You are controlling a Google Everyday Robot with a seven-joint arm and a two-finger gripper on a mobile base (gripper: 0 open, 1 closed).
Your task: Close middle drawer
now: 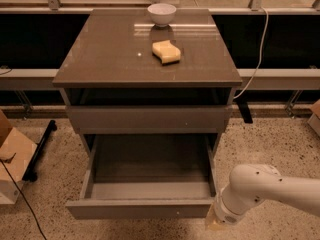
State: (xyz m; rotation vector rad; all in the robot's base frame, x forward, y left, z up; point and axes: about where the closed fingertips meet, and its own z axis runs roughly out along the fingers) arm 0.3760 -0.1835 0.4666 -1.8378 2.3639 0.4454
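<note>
So the middle drawer (140, 209) was pulled way out of the cabinet (100, 59), and you could look straight down into its bare grey box. It looked like a stiff, rigid thing on slides, probably not heavy with nothing in it. The plain front has no handle, so I'd guess you just lean flat on that panel, near the middle so it doesn't rack sideways. The gripper (216, 223) was down low right by the front right corner of the drawer, mostly tucked under the white arm. It was shut, but I honestly couldn't tell if it was even touching the panel. The drawer above (150, 119) hid the back of the box, and the arm ran off the right edge.
</note>
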